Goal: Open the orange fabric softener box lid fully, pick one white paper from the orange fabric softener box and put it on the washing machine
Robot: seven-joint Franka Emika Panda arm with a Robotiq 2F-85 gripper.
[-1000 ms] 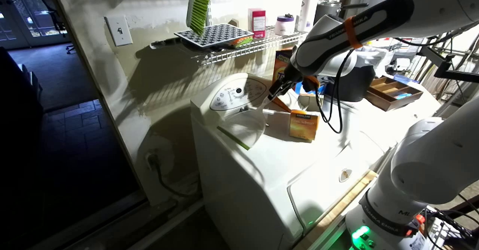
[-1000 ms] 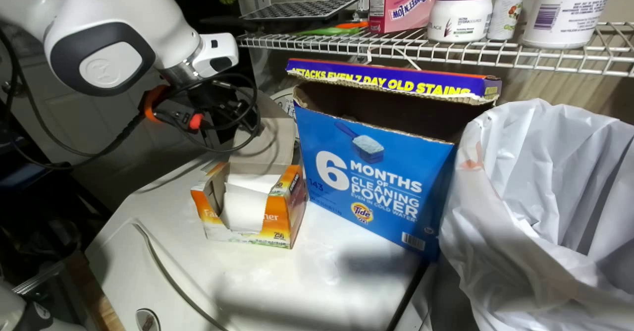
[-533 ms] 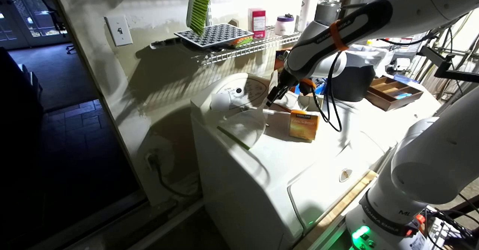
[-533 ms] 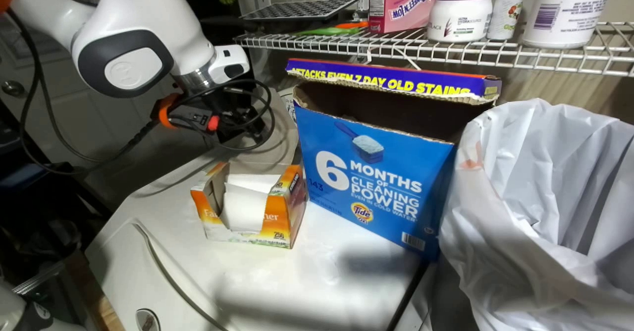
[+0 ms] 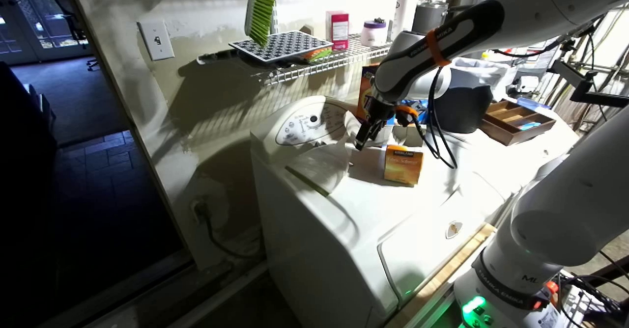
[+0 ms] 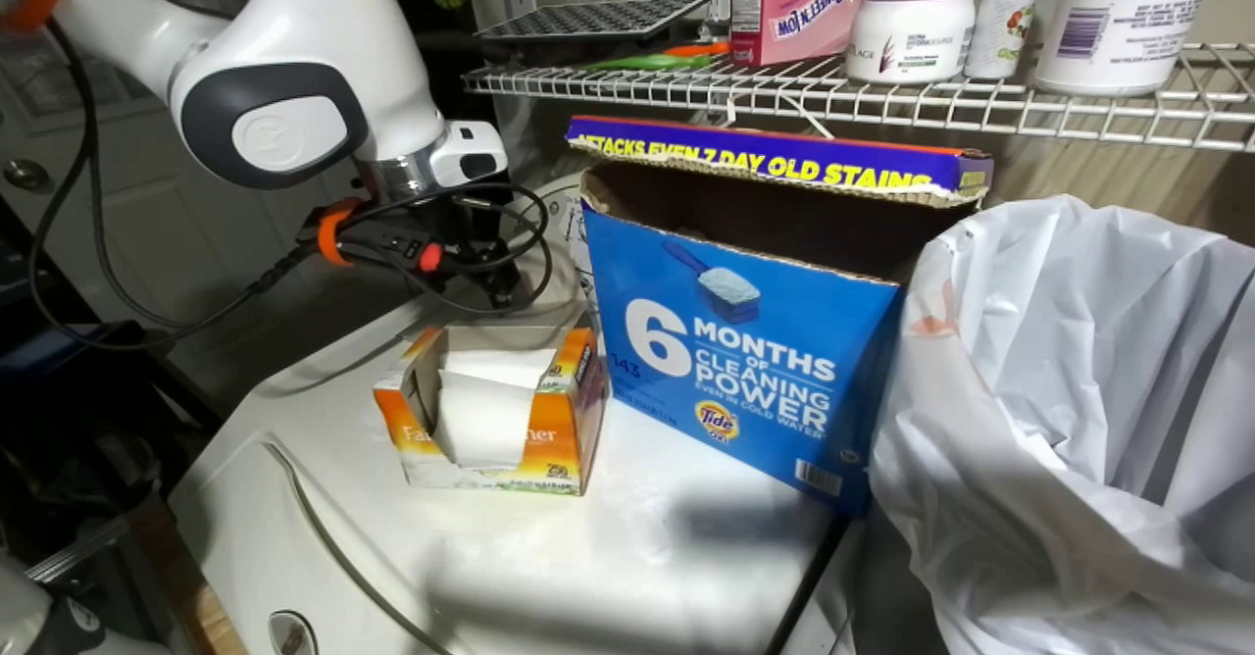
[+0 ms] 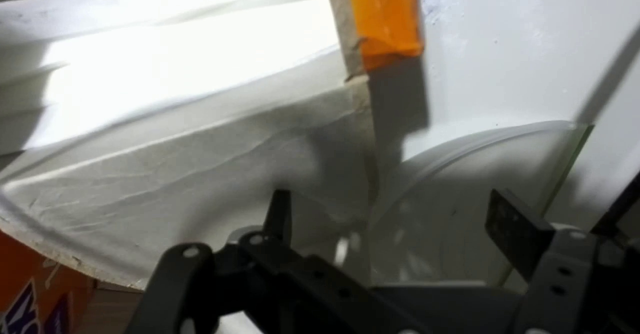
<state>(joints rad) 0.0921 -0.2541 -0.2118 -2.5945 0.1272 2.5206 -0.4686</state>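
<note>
The small orange fabric softener box (image 5: 404,167) stands on the white washing machine (image 5: 366,215). In an exterior view its front (image 6: 549,454) is cut low and white papers (image 6: 480,420) show inside. The papers (image 7: 200,49) also show in the wrist view. The lid (image 7: 200,174) is raised and folded back, its grey inner side facing the wrist camera. My gripper (image 7: 395,219) is open, with the left finger over the lid and the right finger beyond its side edge. I cannot tell whether the finger touches the lid. In an exterior view the gripper (image 5: 362,140) is behind the box.
A clear dustpan (image 5: 322,163) with a green edge lies beside the box. A tall blue-fronted detergent box (image 6: 726,361) and a bin with a white bag (image 6: 1059,371) stand close by. A wire shelf (image 6: 627,88) hangs above. A wooden tray (image 5: 516,122) sits farther off.
My gripper has moved lower behind the box, and the lid is folded farther back and down. The box has shifted slightly. The arm has come down along with the gripper.
</note>
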